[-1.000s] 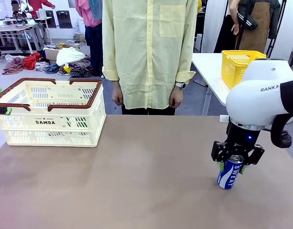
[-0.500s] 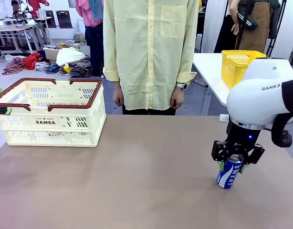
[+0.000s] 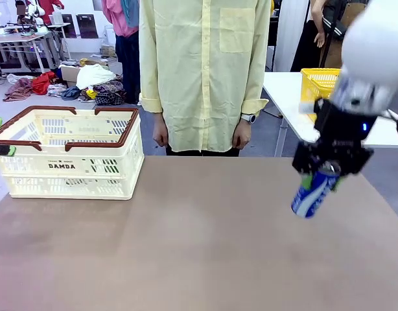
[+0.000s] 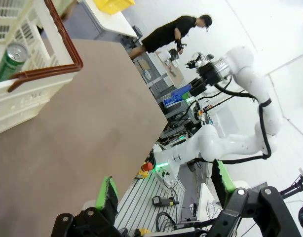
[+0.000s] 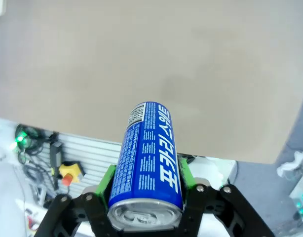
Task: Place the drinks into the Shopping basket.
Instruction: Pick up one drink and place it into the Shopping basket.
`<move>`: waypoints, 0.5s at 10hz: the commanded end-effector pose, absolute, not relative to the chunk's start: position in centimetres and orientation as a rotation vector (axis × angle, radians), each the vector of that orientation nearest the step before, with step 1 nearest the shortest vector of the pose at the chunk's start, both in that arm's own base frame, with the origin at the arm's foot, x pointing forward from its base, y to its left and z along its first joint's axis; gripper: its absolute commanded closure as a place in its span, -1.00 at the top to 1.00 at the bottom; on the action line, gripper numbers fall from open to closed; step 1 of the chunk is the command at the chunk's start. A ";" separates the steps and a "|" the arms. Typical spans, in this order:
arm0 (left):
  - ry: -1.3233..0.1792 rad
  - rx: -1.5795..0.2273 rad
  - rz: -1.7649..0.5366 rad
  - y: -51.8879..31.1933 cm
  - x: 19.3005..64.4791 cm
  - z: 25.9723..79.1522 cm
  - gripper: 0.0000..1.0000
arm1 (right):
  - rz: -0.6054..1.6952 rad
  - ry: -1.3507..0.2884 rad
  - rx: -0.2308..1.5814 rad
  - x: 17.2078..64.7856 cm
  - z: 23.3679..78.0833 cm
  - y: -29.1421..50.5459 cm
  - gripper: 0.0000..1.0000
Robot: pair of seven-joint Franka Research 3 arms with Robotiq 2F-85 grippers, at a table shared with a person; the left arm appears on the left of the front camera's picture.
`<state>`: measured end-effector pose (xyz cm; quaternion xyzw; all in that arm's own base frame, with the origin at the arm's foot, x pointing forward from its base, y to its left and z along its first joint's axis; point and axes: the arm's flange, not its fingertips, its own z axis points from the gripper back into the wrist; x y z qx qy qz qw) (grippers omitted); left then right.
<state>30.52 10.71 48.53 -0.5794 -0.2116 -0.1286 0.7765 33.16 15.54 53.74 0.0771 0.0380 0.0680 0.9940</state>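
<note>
Blue can [image 3: 312, 192] is pinched near its silver top by the right gripper [image 3: 323, 175], hanging tilted in the air well right of the Shopping basket [image 3: 68, 152], bottom end pointing down-left. One green can [image 4: 10, 60] lies inside that basket. Left gripper [image 4: 164, 190] is spread wide, holding nothing.
</note>
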 end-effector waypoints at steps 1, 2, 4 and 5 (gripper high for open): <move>-0.478 -1.273 -0.286 10.6 30.5 48.7 1.00 | 0.199 0.126 0.173 37.6 55.4 21.6 -1.00; -0.478 -1.273 -0.286 10.6 30.5 48.7 1.00 | 0.264 0.166 0.172 39.5 55.6 26.1 -1.00; -0.478 -1.273 -0.286 10.6 30.5 48.7 1.00 | 0.375 0.227 0.249 43.0 53.8 35.5 -1.00; -0.478 -1.273 -0.286 10.6 30.5 48.7 1.00 | 0.442 0.276 0.270 44.2 51.9 40.1 -1.00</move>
